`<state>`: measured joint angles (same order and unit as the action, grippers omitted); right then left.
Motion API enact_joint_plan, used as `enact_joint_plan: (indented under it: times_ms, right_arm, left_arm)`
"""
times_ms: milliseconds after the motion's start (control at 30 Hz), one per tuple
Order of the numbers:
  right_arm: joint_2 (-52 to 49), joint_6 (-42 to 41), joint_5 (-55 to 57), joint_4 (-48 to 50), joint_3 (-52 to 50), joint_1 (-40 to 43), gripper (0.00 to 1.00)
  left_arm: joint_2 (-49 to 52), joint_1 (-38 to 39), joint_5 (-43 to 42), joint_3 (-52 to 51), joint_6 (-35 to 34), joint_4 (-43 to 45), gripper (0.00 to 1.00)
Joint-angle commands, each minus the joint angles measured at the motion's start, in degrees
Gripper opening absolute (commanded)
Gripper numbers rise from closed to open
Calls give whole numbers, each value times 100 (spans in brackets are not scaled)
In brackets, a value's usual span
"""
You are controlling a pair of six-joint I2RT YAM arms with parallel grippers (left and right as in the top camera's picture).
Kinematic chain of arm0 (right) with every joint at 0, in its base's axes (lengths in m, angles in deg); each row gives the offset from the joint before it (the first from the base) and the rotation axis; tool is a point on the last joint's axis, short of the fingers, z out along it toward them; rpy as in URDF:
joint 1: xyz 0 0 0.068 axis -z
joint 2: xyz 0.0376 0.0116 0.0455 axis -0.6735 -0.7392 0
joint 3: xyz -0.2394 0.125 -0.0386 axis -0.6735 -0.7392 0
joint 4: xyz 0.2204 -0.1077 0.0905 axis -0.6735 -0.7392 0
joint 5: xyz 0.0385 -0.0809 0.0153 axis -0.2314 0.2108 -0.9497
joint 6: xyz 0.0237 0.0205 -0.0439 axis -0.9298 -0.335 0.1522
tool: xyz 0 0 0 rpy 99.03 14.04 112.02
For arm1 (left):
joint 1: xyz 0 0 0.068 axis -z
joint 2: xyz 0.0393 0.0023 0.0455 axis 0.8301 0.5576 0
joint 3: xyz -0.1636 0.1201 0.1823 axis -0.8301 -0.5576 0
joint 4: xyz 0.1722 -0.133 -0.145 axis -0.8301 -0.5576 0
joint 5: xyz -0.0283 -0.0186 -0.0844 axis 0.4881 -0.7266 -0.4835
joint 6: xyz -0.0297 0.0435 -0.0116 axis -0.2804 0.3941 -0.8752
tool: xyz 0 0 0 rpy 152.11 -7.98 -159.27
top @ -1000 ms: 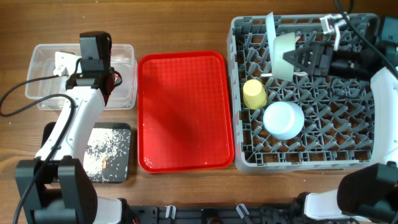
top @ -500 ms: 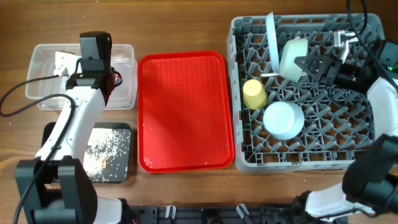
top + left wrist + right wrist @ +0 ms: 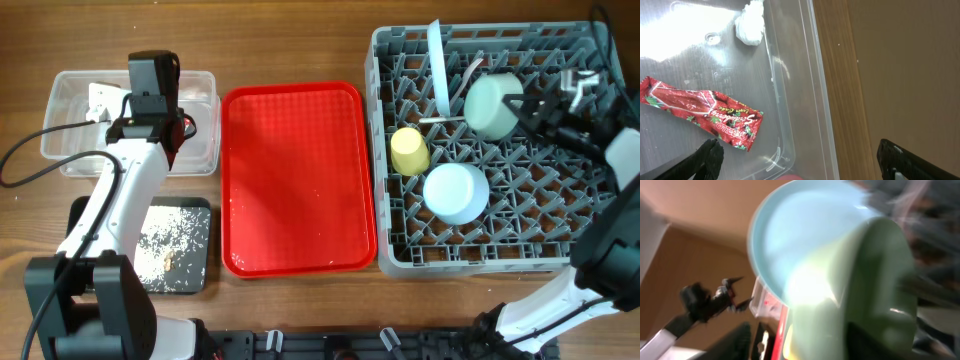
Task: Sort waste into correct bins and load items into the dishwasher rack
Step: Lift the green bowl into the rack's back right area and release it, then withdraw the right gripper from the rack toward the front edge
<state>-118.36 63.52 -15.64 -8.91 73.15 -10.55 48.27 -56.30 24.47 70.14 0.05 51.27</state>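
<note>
The grey dishwasher rack [image 3: 480,262] fills the right side. In it the light blue plate [image 3: 437,62] stands on edge, with the mint-green bowl [image 3: 490,105] tipped on the pegs beside it and the yellow cup [image 3: 408,150] in front. My right gripper [image 3: 524,107] reaches in from the right, open, its fingers straddling the bowl's wall. The right wrist view is blurred; the bowl [image 3: 860,290] fills it, with the plate [image 3: 790,235] behind. My left gripper [image 3: 800,157] hangs open over the clear tub [image 3: 805,75], which holds the red wrapper [image 3: 705,112] and the white scrap [image 3: 751,27].
A pale blue round dish [image 3: 455,193] lies upside down in the rack, and a white utensil [image 3: 471,73] leans near the plate. The red serving tray [image 3: 295,180] sits in the middle. The black tray [image 3: 178,245], left front, holds beige crumbs.
The right gripper has carried the mint-green bowl rightwards and down onto the pegs, then spread its fingers off the bowl's wall. The left arm has not moved.
</note>
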Motion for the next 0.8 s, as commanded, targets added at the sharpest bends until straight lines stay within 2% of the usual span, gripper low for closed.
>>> enact_joint_plan:
  times_ms: [0,33,167,333,433,533,567,667,767]
  right_arm:
    - [-125,-769,33,-52,-33,570,88]
    - [-120,-881,-46,-15,-24,715,98]
    - [2,-1322,238,-92,114,1106,100]
    - [1056,-1307,2977,-863,704,601,100]
    - [1998,-791,4548,-1154,1187,-457,99]
    - [2802,-428,6988,-1471,1429,-2358,100]
    - [2881,-393,7460,-1556,1429,-2791,100]
    - [2883,-531,8105,-1950,1394,-3965,100]
    - [2769,-846,8100,-2247,1244,-4481,100]
  left_arm:
    - [-15,-31,96,-4,90,11,100]
    - [-15,-31,96,-4,90,11,100]
    - [-15,-31,96,-4,90,11,100]
    - [-15,-31,96,-4,90,11,100]
    - [-15,-31,96,-4,90,11,100]
    - [-15,-31,96,-4,90,11,100]
    - [-15,-31,96,-4,90,11,100]
    - [-15,-31,96,-4,90,11,100]
    - [-15,-31,96,-4,90,11,100]
